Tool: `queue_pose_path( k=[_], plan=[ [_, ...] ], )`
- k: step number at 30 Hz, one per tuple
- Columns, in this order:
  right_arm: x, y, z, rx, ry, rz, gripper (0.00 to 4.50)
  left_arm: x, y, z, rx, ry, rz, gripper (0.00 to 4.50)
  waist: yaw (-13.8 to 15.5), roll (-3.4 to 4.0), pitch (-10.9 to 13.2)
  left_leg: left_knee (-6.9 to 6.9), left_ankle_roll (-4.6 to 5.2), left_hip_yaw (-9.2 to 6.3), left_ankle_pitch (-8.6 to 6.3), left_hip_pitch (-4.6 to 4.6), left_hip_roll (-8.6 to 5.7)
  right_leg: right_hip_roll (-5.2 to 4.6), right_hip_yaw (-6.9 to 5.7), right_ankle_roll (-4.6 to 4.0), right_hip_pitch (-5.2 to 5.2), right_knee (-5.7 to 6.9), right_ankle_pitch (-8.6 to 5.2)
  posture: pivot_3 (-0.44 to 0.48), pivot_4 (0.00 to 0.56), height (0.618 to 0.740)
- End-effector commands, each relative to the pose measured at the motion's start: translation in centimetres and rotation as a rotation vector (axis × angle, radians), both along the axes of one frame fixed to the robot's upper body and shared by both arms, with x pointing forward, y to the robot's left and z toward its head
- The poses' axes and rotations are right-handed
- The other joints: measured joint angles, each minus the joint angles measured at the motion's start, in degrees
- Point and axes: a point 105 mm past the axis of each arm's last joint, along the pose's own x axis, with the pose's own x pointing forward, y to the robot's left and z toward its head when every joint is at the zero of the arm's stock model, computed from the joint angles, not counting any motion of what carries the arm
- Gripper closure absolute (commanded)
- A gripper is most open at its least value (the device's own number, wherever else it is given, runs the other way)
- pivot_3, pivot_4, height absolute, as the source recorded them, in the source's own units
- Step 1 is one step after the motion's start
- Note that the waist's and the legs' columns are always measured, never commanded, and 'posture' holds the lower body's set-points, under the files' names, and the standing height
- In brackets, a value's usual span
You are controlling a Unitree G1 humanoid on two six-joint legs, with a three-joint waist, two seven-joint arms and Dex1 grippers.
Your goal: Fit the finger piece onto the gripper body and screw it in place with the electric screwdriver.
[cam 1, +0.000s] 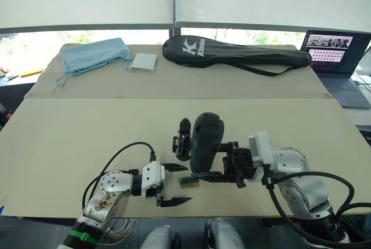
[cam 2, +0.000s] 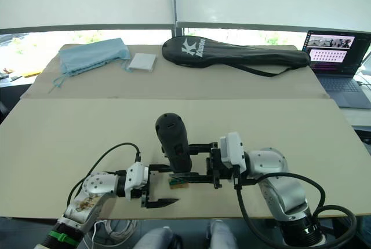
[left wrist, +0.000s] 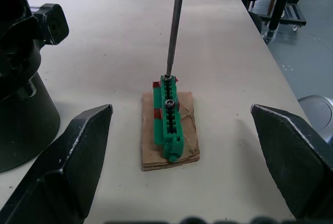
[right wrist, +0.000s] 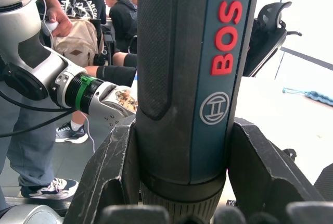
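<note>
the right gripper (cam 1: 232,165) has its jaws clenched around the electric screwdriver (cam 1: 206,139), held upright, bit down on a screw in the small green holder (left wrist: 169,122) on the tabletop (cam 1: 69,139). the left gripper (cam 1: 174,184) waits released beside it. the gripper body (cam 1: 183,140) stands just behind. the screwdriver looks heavy and rigid, best held mid-barrel.

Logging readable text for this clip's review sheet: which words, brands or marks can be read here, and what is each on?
"BOSCH", last letter cut off, in red on the electric screwdriver held in the right gripper.
A round logo mark below it, also on the screwdriver.
"K" and "Kason" in white on the black racket bag.
Laptop screen: too small to read.
T-shirt print on a seated person: blurred, not readable.
</note>
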Motion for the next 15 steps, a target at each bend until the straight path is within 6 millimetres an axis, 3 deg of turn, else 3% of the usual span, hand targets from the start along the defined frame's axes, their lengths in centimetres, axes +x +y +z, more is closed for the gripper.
queue_pose_path(
  k=[1, 15],
  plan=[
    [-0.42, 0.07, 1.28, 0.040, -0.068, 0.013, 2.58, -0.97, -0.21, -1.72, 0.022, 0.063, -0.006, 0.00, -0.01, 0.02, -0.02, 0.00, 0.00, 0.00, 0.00, 0.00, 0.00, 0.00, 0.00, 0.00, 0.00, 0.00, 0.00, 0.000, 0.150, 0.740],
    [-0.28, 0.29, 0.95, 0.030, -0.054, 0.012, 2.58, -0.92, -0.17, -2.02, 0.023, 0.062, 0.000, 0.00, -0.01, 0.11, -0.15, 0.00, 0.01, 0.00, -0.01, 0.00, 0.00, 0.00, 0.00, 0.00, 0.00, -0.01, 0.00, 0.000, 0.150, 0.740]
  ],
)
